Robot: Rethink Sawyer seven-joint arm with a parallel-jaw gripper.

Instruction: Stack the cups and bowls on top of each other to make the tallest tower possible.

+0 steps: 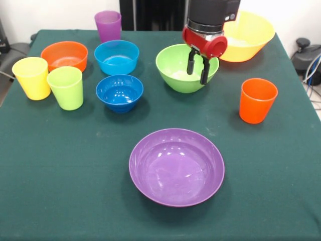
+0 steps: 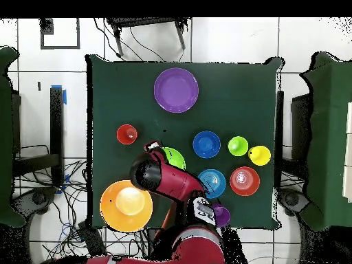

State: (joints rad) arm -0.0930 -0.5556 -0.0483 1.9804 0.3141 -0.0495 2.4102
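No tower yet; every piece sits alone on the green table (image 1: 281,191).

Wide purple bowl (image 1: 176,166) upright, at the camera side of the front view, apart from the rest. Very large yellow-orange bowl (image 1: 251,37) at the far corner beside the arm, tilted in the front view, part hidden by the arm. Orange-red cup (image 1: 257,100) upright, alone, between those two along the same side.

Medium lime green bowl (image 1: 176,68) just beside the yellow-orange one. The gripper (image 1: 197,66) hangs at its rim; jaws parted a little, holding nothing. From the front I cannot tell whether the tips touch the bowl.

Light blue bowl (image 1: 117,56) and dark blue bowl (image 1: 120,92) near each other, next over from the green bowl. Small orange bowl (image 1: 64,54) beside the light blue. Yellow cup (image 1: 31,78) and lime green cup (image 1: 66,88) touching or nearly so at the table's edge. Purple cup (image 1: 108,25) at the far edge, behind the light blue bowl.

Overhead, the red arm (image 2: 175,182) covers part of the green bowl.
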